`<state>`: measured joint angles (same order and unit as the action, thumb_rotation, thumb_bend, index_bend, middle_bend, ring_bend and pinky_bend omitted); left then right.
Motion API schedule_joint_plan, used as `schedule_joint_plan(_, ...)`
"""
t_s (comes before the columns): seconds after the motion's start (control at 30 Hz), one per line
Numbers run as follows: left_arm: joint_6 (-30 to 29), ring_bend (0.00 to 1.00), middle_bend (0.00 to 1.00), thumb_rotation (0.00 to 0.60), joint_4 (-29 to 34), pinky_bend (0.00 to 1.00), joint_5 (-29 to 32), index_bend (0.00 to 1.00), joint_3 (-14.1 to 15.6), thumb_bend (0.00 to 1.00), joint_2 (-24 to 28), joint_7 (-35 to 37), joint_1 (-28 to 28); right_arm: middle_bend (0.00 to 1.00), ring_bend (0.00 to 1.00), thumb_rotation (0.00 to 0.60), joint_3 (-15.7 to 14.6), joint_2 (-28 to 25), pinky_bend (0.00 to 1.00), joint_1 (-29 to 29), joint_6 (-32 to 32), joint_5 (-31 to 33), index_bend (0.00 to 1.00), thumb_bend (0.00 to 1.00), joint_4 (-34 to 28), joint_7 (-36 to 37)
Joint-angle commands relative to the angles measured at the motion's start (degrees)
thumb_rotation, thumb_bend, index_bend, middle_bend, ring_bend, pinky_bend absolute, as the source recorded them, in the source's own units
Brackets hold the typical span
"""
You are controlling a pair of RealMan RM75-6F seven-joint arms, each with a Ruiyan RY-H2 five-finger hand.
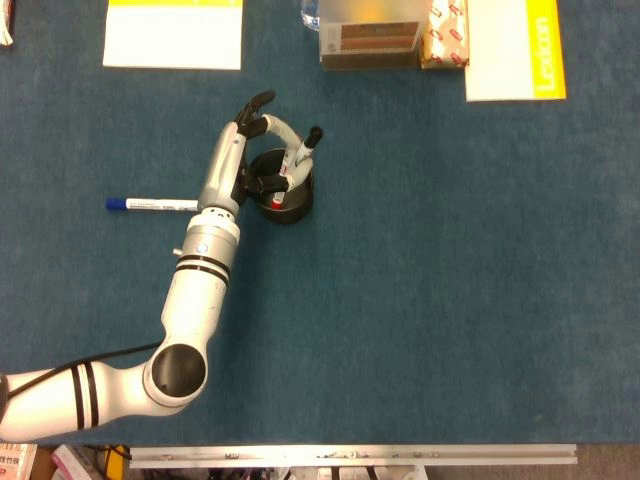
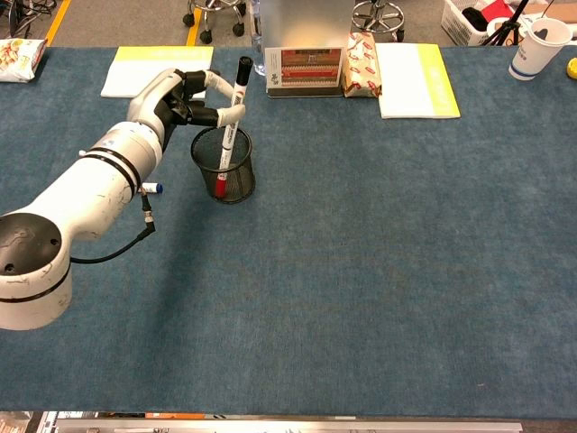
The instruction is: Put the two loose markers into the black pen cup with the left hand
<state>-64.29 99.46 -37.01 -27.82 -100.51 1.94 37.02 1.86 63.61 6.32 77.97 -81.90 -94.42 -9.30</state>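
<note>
Blue marker [image 1: 150, 205]: loose on the surface left of my forearm, my next pickup.
Left hand [image 2: 180, 95]: I pinch the black-capped marker [image 2: 236, 108] upright, tip inside the pen cup [image 2: 223, 165].
Room: open surface right of the cup; right hand unseen.
</note>
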Motion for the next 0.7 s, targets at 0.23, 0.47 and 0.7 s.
schedule_joint_plan(0.23, 2.3, 0.00, 0.00, 0.600, 0.0, 0.02, -2.2, 0.21, 1.4, 0.31, 1.7, 1.9, -0.8, 0.39, 0.42, 0.600, 0.0, 0.1, 0.44, 0.0, 0.0, 0.0, 0.48, 0.12, 0.0, -0.1)
schedule_joint_plan(0.47, -0.7, 0.00, 0.00, 0.600, -0.9, 0.02, -8.3, 0.22, 2.5, 0.30, 2.3, 2.4, -1.9, 0.39, 0.42, 0.600, 0.0, 0.0, 0.44, 0.0, 0.2, -0.1, 0.48, 0.12, 0.0, 0.0)
schedule_joint_plan(0.7, -3.9, 0.00, 0.00, 0.600, -0.9, 0.02, -9.4, 0.28, 2.4, 0.30, 4.0, -2.1, -1.8, 0.39, 0.42, 0.600, -0.1, 0.2, 0.44, 0.1, -0.2, 0.0, 0.48, 0.12, 0.1, -0.4)
